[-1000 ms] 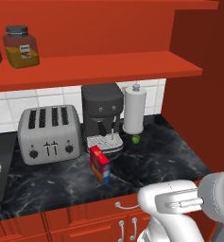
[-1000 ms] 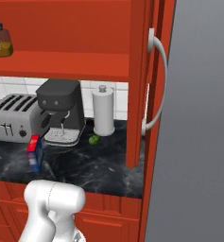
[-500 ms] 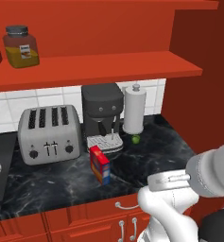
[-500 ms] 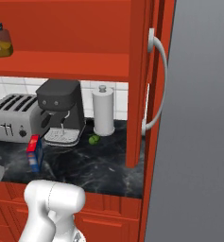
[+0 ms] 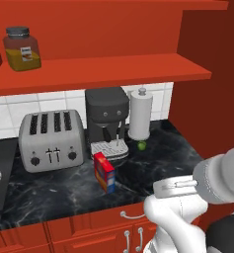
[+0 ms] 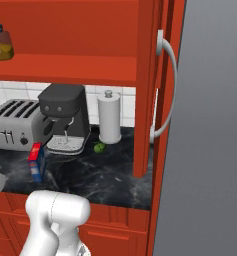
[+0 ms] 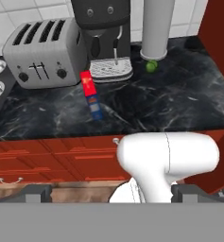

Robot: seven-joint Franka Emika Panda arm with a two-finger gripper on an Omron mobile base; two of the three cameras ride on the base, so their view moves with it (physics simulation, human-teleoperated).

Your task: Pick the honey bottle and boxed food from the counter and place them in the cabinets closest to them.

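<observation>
Base views flank the arm; hand view looks down; all share the counter (image 5: pixel 177 148)

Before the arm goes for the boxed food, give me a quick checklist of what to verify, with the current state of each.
1. Small red and blue boxed food upright on the black marble counter: ok.
2. Rounded orange-brown honey bottle already on the red cabinet shelf: ok.
3. Jaws free to grasp: ok, they stand wide apart with nothing between them.
4. Space around the box: ok, it stands apart from the silver toaster and the black coffee machine.
5. Gripper close to the box: not ok, the hand view looks at it from well back.
6. Free shelf space beside the bottle: ok.
</observation>
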